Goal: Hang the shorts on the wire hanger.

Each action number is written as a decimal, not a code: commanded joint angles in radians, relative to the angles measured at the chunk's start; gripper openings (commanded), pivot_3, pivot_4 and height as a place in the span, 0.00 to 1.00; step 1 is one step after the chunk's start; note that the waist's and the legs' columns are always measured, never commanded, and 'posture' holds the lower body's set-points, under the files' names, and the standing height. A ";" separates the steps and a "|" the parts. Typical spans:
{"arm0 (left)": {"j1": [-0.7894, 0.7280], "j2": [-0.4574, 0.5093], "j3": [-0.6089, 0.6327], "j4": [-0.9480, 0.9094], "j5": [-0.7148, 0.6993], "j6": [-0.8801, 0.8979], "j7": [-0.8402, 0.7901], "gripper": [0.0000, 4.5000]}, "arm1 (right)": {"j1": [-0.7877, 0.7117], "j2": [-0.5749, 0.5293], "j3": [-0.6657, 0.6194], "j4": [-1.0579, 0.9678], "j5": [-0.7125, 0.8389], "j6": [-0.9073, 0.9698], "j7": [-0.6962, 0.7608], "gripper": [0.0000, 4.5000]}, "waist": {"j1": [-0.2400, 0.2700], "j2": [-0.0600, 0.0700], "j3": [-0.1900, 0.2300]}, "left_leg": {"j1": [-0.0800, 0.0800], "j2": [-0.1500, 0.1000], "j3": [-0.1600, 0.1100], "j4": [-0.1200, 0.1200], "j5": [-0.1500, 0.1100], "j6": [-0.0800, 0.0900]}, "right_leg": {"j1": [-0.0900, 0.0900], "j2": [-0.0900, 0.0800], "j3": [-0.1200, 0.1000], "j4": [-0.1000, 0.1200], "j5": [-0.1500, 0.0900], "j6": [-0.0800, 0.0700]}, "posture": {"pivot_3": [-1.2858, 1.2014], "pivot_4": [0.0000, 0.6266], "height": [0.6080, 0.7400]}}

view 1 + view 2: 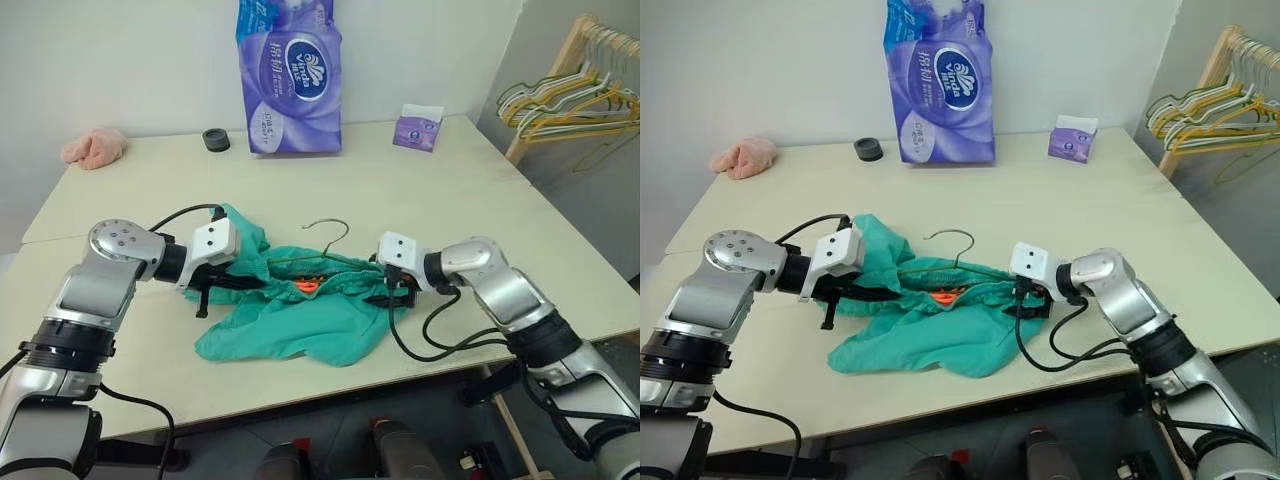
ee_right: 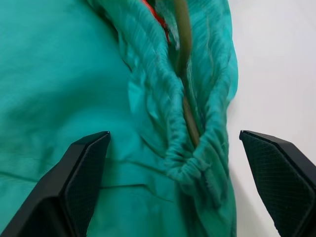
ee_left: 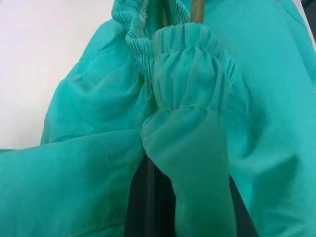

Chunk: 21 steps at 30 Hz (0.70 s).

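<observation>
The teal shorts [image 1: 300, 322] lie crumpled on the table's near middle, with an orange tag [image 1: 308, 287] showing in the waist. The olive wire hanger [image 1: 335, 236] is threaded through the gathered waistband, and its hook stands out above the cloth. My left gripper [image 1: 226, 285] is at the waistband's left end, shut on a bunched fold of it [image 3: 190, 98]. At the right end, my right gripper [image 2: 174, 134] stands open with a finger on each side of the waistband corner, where the hanger wire [image 2: 183, 49] runs inside the cloth.
At the back of the table [image 1: 450, 190] stand a big purple tissue pack [image 1: 288, 75], a small purple tissue box [image 1: 418, 127] and a black roll [image 1: 215, 140]. A pink cloth [image 1: 95, 147] lies back left. A wooden rack with hangers [image 1: 575, 100] stands beyond the right edge.
</observation>
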 commanded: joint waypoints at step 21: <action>-0.047 -0.041 0.036 -0.024 -0.090 0.110 0.015 0.13 | -0.018 -0.018 -0.076 -0.122 0.083 0.064 0.136 0.00 | 0.001 0.001 0.000 | 0.000 0.000 -0.001 0.000 0.000 0.000 | 0.000 0.000 0.000 0.000 0.000 0.000 | 0.45 0.09 1.00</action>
